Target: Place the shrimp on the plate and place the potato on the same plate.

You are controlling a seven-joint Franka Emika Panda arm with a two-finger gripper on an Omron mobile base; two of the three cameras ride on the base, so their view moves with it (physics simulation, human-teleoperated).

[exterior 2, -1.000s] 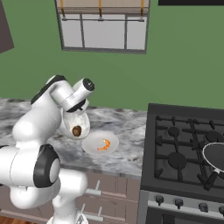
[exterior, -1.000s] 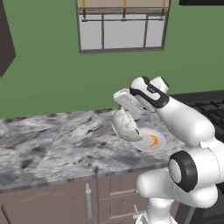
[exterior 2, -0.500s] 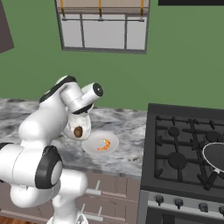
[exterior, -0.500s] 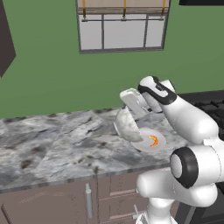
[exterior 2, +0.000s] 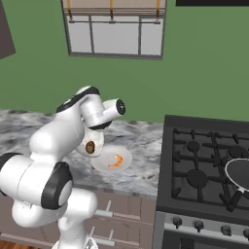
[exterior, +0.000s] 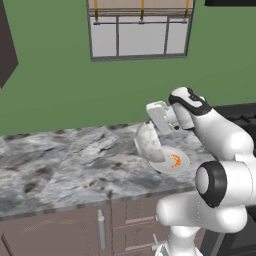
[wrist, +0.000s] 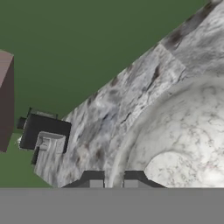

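Note:
The orange shrimp (exterior 2: 115, 161) (exterior: 175, 160) lies on the off-white plate (exterior 2: 104, 165) (exterior: 182, 165) near the counter's front edge. Just left of the plate is the white marbled bowl (exterior: 149, 142) (wrist: 183, 140), and the brown potato (exterior 2: 90, 147) rests inside it. My gripper (exterior: 157, 117) (wrist: 113, 177) holds the bowl by its rim, tilted toward the plate. Its fingertips (wrist: 92, 177) stand close together gripping the bowl. The bowl's rim passes between them in the hand view.
A black stove (exterior 2: 209, 160) with a dark frying pan (exterior 2: 240, 172) adjoins the counter on the right. The marble counter (exterior: 65, 165) stretches left of the bowl. A small dark appliance (wrist: 43, 131) sits far along it. A window (exterior: 140, 30) is set in the green wall.
The hand has shifted a little to the right at about the same height. The potato has stayed in the bowl and the shrimp on the plate.

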